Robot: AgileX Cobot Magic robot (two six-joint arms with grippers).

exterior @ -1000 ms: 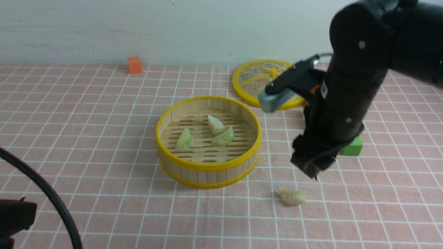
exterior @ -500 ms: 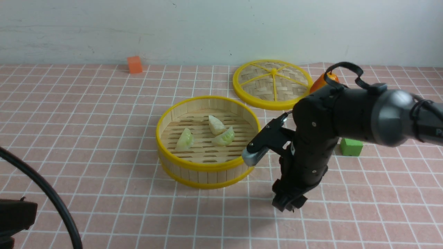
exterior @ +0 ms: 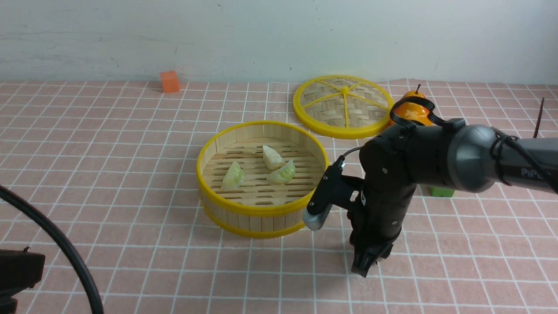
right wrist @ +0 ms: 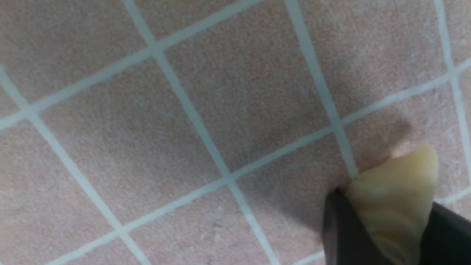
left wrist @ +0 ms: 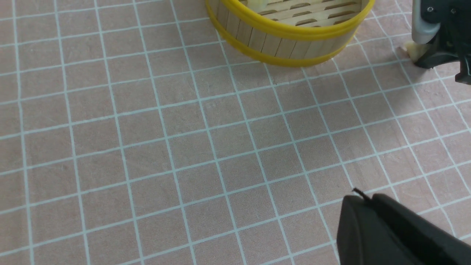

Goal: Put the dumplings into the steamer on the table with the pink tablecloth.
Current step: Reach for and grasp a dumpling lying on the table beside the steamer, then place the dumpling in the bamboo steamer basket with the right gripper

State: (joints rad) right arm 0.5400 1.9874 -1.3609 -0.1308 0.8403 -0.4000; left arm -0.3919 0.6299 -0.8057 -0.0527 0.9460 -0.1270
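Observation:
The steamer stands mid-table on the pink tablecloth. It holds three dumplings: a pale green one, a cream-white one and another green one. My right gripper is down on the cloth to the right of the steamer's near side. In the right wrist view its fingers press both sides of the fourth, cream-white dumpling, which touches the cloth. The arm hides that dumpling in the front view. My left gripper is shut and empty over bare cloth at the near left corner.
The flat woven yellow-rimmed lid lies behind the steamer to the right. An orange toy fruit sits beside it and a green block shows behind my right arm. An orange cube is at the far edge.
My right arm has swung down from above the table to the cloth and its gripper has come onto the cream-white dumpling, which is now covered in the front view. The left arm has not moved.

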